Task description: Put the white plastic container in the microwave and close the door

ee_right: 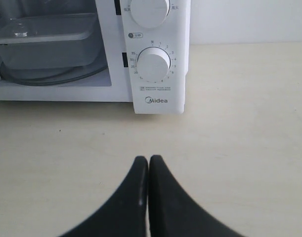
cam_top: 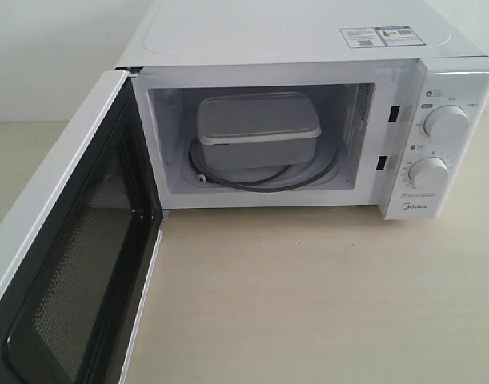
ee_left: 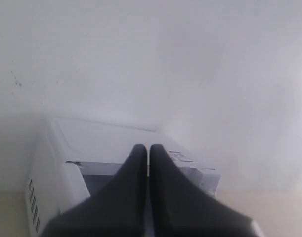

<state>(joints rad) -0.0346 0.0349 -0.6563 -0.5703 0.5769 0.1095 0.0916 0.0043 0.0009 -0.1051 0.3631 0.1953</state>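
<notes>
Container (cam_top: 256,120) is already inside the microwave (cam_top: 292,40), left gripper (ee_left: 148,146) and right gripper (ee_right: 148,158) are both pinched shut with nothing in them, so you'd just nudge the wide-open door (cam_top: 84,272) from its outer side and swing it smoothly till it latches.

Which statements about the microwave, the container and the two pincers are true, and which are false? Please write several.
1. The white plastic container sits inside the microwave. True.
2. The door is closed. False: it stands wide open.
3. The container has no cover. False: a flat lid covers it.
4. The right pincer is shut and holds nothing. True.
5. The left pincer grips the door. False: it is shut and holds nothing.
</notes>
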